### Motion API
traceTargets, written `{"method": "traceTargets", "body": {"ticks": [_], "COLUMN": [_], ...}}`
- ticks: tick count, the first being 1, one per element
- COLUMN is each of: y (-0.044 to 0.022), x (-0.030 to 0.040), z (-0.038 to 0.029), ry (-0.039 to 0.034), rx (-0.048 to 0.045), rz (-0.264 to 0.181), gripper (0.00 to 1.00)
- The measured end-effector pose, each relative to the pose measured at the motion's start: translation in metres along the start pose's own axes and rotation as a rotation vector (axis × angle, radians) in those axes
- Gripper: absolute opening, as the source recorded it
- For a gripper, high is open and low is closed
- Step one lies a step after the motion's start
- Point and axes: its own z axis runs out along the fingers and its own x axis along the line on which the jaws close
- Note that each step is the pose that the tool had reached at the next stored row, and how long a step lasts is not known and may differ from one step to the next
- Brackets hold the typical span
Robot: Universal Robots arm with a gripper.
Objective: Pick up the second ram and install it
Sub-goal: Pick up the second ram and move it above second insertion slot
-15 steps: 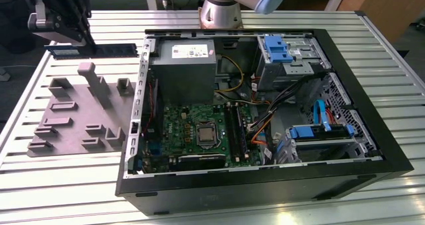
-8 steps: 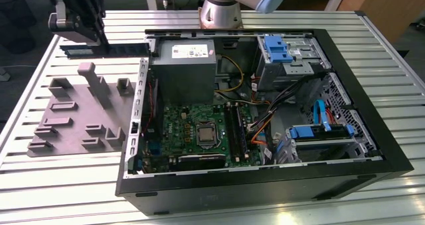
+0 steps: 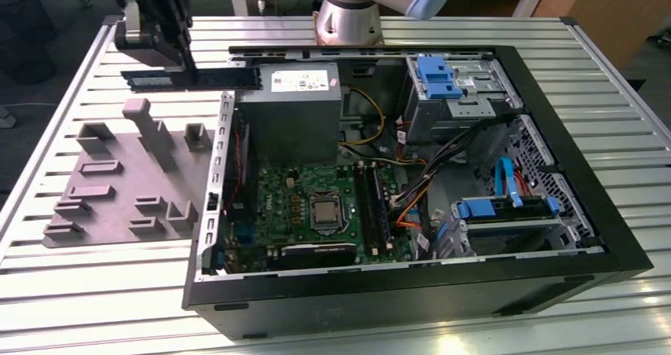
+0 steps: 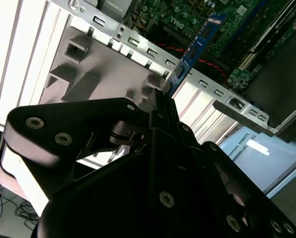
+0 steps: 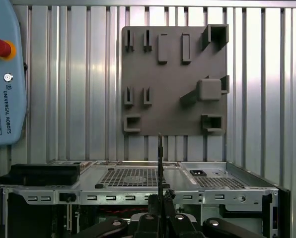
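Closest to my wrist cameras sits the black gripper (image 4: 164,96), pinched narrow around the middle of the long blue-green ram stick (image 4: 197,44), which juts out free beyond the fingertips. I read the pick-up as done. In the exterior view the stick hangs level in the air at about eleven o'clock, above the slatted metal worktop (image 3: 105,308). It is clear of the grey plastic tray with raised blocks (image 3: 105,174) and just outside the open black computer case (image 3: 419,280). By my judgement the whole install is left. The green motherboard (image 3: 283,198) lies at about five o'clock from the stick, well apart, and its dark memory slots (image 3: 369,206) are not yet reached.
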Motion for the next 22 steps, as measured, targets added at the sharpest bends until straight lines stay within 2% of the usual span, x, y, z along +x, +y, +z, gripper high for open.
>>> {"method": "traceTargets", "body": {"ticks": [22], "y": [-0.0724], "x": [-0.0006], "z": [0.0006], "ry": [-0.0001], "rx": [0.0001], "rz": [0.0], "gripper": [0.14]}}
